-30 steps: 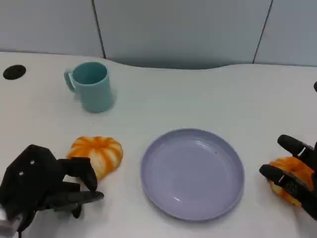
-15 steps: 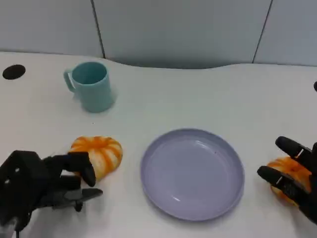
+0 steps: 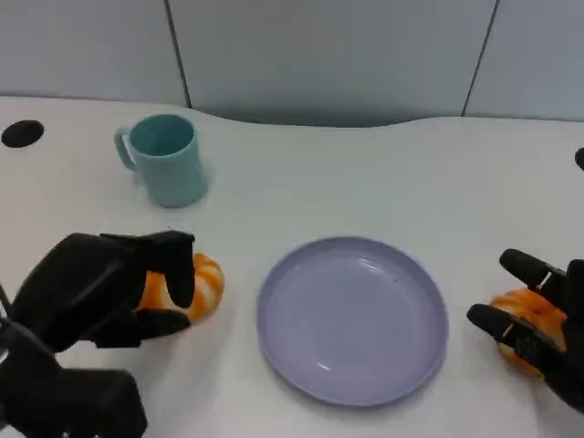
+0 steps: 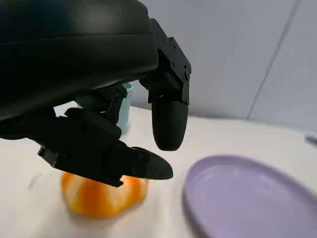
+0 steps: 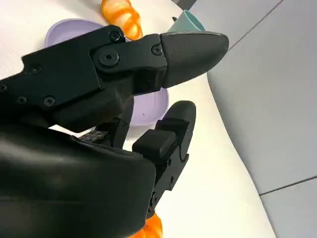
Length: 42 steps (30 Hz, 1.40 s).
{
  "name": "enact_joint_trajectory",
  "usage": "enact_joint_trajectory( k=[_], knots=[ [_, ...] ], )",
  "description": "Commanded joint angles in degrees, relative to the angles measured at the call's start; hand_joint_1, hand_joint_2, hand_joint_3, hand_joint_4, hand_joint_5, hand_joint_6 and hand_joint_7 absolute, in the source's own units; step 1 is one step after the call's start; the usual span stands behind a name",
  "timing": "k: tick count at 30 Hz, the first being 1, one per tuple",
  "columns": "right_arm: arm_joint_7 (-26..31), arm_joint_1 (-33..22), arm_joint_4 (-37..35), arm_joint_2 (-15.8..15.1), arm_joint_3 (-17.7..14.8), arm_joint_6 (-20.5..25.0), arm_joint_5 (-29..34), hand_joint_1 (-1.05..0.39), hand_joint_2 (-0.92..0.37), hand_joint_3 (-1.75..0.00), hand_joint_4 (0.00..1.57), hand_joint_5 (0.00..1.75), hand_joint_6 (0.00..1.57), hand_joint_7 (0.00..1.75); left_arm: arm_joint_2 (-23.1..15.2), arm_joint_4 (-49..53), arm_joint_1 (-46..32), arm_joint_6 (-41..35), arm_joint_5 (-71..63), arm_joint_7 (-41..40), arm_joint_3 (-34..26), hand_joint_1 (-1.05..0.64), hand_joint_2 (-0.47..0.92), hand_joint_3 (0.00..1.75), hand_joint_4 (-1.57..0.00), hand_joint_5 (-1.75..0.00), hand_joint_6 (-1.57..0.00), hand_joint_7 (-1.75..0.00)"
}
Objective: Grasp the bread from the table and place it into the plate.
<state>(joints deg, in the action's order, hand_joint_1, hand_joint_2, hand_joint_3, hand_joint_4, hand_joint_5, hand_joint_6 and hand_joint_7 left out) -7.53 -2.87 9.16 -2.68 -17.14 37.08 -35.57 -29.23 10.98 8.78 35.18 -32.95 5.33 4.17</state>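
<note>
Head view gave us one plate (image 3: pixel 352 319), one cup (image 3: pixel 164 159) beyond it, two breads; our left hand (image 3: pixel 100 287) slightly open over one bread (image 3: pixel 208 283), our right hand (image 3: pixel 538 324) spread over the other bread (image 3: pixel 522 306).

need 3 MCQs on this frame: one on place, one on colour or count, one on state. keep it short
1. Where does the mug stand?
A. On the plate
B. Behind the left bread
C. Beside the right hand

2. What colour is the plate?
A. Lavender
B. Green
C. Red

3. What lies in the plate?
A. Both breads
B. One bread
C. Nothing

Answers: 1 B, the head view shows the teal mug farther back than the left bread, which sits under the left hand. 2 A, its surface is pale purple. 3 C, the left bread and the right bread, by the right hand, both lie on the table.
</note>
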Motion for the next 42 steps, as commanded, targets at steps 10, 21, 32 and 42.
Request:
enact_joint_trajectory(
  k=[10, 21, 32, 42],
  knots=[
    [0.1, -0.1, 0.2, -0.1, -0.6, -0.4, -0.8, -0.38, -0.92, -0.29, 0.58, 0.88, 0.66, 0.49, -7.5, -0.7, 11.6, -11.3, -11.9, 15.6, 10.7, -0.74, 0.85, 0.0, 0.0, -0.04, -0.13, 0.0],
    [0.4, -0.2, 0.7, -0.1, -0.3, -0.1, -0.7, -0.37, -0.92, -0.3, 0.58, 0.9, 0.66, 0.48, -2.0, 17.0, 25.1, -17.6, -13.4, 23.8, 20.4, -0.75, 0.76, 0.0, 0.0, 0.0, -0.09, -0.01],
    [0.4, -0.6, 1.2, -0.1, -0.4, -0.1, -1.0, -0.38, -0.92, -0.31, 0.57, 0.91, 0.66, 0.47, 3.7, 34.5, 33.4, -19.9, -20.0, 15.4, 29.8, -0.85, 0.84, 0.03, 0.0, 0.0, -0.05, 0.0],
    [0.1, -1.1, 1.9, -0.4, -0.3, -0.3, -1.3, -0.39, -0.92, -0.32, 0.56, 0.92, 0.65, 0.46, 9.6, 51.6, 38.6, -21.2, -22.5, 3.0, 35.9, -0.85, 0.92, 0.24, 0.0, 0.0, -0.02, -0.01]
  ],
)
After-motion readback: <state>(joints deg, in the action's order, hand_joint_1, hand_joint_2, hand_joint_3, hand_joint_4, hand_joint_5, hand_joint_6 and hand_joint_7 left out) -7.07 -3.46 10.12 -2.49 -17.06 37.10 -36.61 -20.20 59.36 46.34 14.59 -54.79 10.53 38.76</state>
